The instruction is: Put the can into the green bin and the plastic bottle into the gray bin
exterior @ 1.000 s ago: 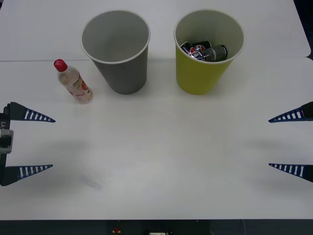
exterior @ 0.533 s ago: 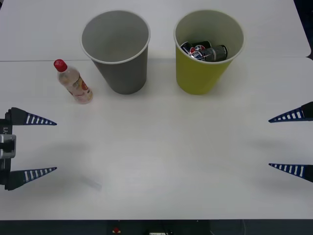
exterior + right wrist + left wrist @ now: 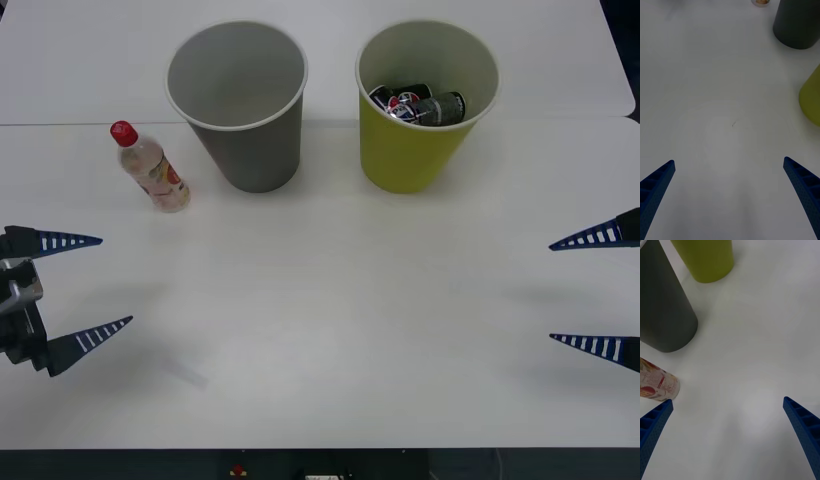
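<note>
The plastic bottle (image 3: 150, 167), clear with a red cap and a pale orange-printed label, stands on the white table left of the gray bin (image 3: 240, 105); its base (image 3: 657, 384) shows in the left wrist view. The gray bin holds nothing. To its right, the green bin (image 3: 420, 105) holds several cans lying on their sides. My left gripper (image 3: 95, 285) is open at the left edge, nearer the robot than the bottle and apart from it. At the right edge, my right gripper (image 3: 575, 292) stays open with nothing between its fingers.
A seam between two tabletops (image 3: 60, 124) runs across the table behind the bottle. A faint smudge (image 3: 188, 372) marks the surface near the front left. Open white surface lies between the two grippers.
My left gripper has turned and shifted slightly to the right, angling toward the bottle. The right gripper, bottle and bins have not moved.
</note>
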Action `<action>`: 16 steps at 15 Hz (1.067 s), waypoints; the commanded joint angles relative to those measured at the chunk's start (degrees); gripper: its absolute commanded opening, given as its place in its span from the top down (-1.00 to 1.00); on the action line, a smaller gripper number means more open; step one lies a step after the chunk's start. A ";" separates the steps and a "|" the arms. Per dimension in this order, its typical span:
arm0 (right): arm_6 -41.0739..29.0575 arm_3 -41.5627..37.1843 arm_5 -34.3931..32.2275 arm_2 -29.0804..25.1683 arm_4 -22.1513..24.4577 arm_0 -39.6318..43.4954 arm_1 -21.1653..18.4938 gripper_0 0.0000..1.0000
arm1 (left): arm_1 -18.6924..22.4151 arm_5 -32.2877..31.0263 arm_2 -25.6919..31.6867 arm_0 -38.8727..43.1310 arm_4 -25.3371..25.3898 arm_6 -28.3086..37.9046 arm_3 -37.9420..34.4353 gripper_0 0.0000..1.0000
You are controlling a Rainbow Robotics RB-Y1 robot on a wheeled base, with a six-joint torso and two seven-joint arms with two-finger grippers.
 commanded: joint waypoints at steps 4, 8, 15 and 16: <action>0.00 0.00 0.00 0.00 0.00 0.00 0.00 -1.00 | -6.62 4.90 -4.25 0.60 0.52 1.80 0.12 -1.00; 0.00 0.00 0.00 0.00 0.00 0.00 0.00 -1.00 | -11.02 10.44 -6.19 2.27 -0.72 2.07 0.20 -1.00; 0.00 0.00 0.00 0.00 0.00 0.00 0.00 -1.00 | -18.22 36.36 -19.46 2.18 2.80 2.59 0.20 -1.00; 0.00 0.00 0.00 0.00 0.00 0.00 0.00 -1.00 | -19.10 40.93 -21.30 1.66 3.15 2.86 0.20 -1.00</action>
